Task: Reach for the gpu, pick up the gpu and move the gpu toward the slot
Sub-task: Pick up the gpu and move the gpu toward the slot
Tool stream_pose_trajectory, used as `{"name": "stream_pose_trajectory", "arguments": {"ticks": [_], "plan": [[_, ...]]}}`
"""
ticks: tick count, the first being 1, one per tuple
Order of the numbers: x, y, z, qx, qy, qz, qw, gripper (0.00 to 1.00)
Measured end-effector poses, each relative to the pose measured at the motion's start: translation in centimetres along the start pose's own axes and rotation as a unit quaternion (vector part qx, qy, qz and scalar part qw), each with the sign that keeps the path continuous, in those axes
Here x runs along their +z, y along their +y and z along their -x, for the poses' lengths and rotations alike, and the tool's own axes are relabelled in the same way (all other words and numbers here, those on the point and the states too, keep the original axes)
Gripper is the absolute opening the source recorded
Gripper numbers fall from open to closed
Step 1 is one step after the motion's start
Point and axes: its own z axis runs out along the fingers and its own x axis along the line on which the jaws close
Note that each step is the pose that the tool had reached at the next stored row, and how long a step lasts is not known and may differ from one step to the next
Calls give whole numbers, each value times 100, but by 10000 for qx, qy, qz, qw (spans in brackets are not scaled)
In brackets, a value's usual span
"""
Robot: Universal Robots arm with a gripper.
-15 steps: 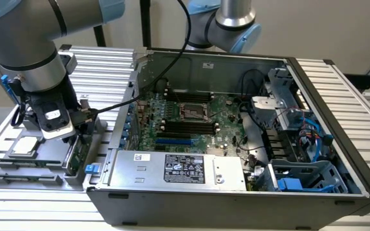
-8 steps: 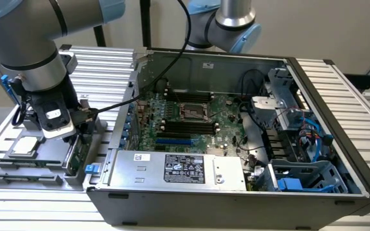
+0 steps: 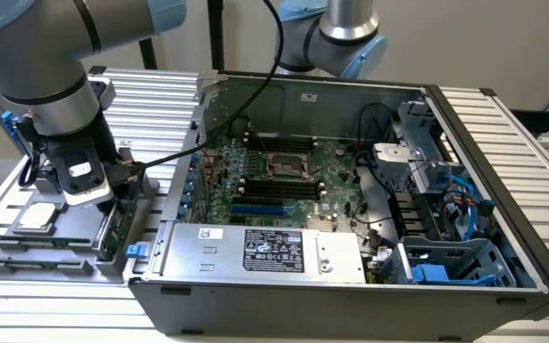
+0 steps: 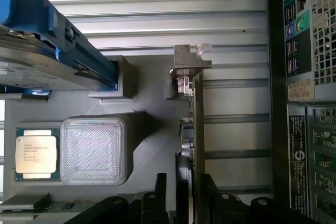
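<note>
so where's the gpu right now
It's at the exterior view's left: the gpu stands on edge in the gray tray, between the computer case and the cpu, just under the gripper.

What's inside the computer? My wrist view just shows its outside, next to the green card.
Observer: The case is open, and a green motherboard lies flat inside it.
Operator: Which way is that from the card?
Observer: Toward the exterior view's right. The gpu stands in the gray holder just outside the case's wall, with the gripper down at it.
</note>
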Motion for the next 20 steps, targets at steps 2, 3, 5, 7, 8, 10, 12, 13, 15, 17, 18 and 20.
{"name": "stream_pose_trajectory", "arguments": {"ticks": [2, 3, 5, 7, 8, 10, 12, 13, 15, 17, 18, 20], "plan": [[0, 0, 1, -1, 0, 0, 10000, 36], [0, 0, 2, -1, 0, 0, 10000, 29], [0, 0, 4, -3, 0, 0, 10000, 29], [-1, 0, 5, -3, 1, -1, 10000, 27], [-1, 0, 5, -3, 1, -1, 10000, 27], [0, 0, 6, -3, 1, 0, 10000, 26], [0, 0, 6, -5, 1, 0, 10000, 26], [0, 0, 6, -5, 1, 0, 10000, 26], [0, 0, 5, -6, 1, 0, 10000, 26], [0, 0, 6, -7, 3, 1, 10000, 26], [-1, 0, 6, -7, 6, 2, 10000, 26], [-14, 1, 6, -6, 13, 5, 10000, 26]]}}
